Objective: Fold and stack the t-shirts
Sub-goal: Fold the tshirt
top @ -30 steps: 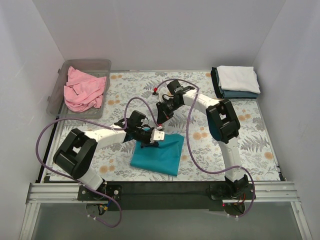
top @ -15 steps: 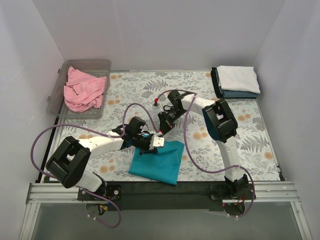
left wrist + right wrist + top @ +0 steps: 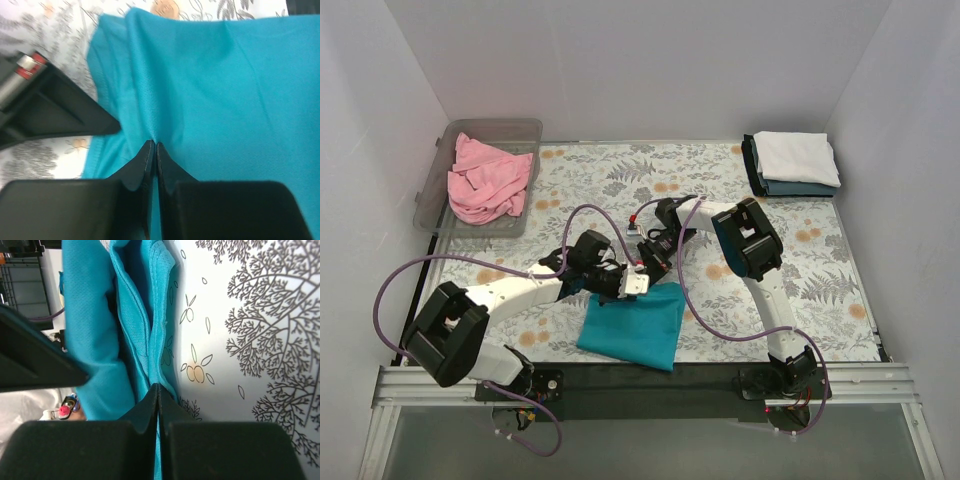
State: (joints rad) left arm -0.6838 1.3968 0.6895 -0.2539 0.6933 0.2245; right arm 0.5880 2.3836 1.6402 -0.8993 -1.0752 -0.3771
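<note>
Lower centre of the floral-clothed desk (image 3: 830, 280): soft teal cloth t-shirt (image 3: 638, 325) part-folded.
Left end effector (image 3: 153, 146) and right end effector (image 3: 157, 388) are each pressed together, pinching its upper edge. Upper right, a folded white cloth t-shirt (image 3: 798, 155) tops a folded dark grey-blue t-shirt (image 3: 800, 188). Upper left, a crumpled pink t-shirt (image 3: 485, 182) waits in the clear plastic bin (image 3: 520, 128).

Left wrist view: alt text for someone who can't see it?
The left claw is shut on a pinched fold of the teal t-shirt, which fills most of the frame. Floral table cloth shows at top left, beside a black robot part.
</note>
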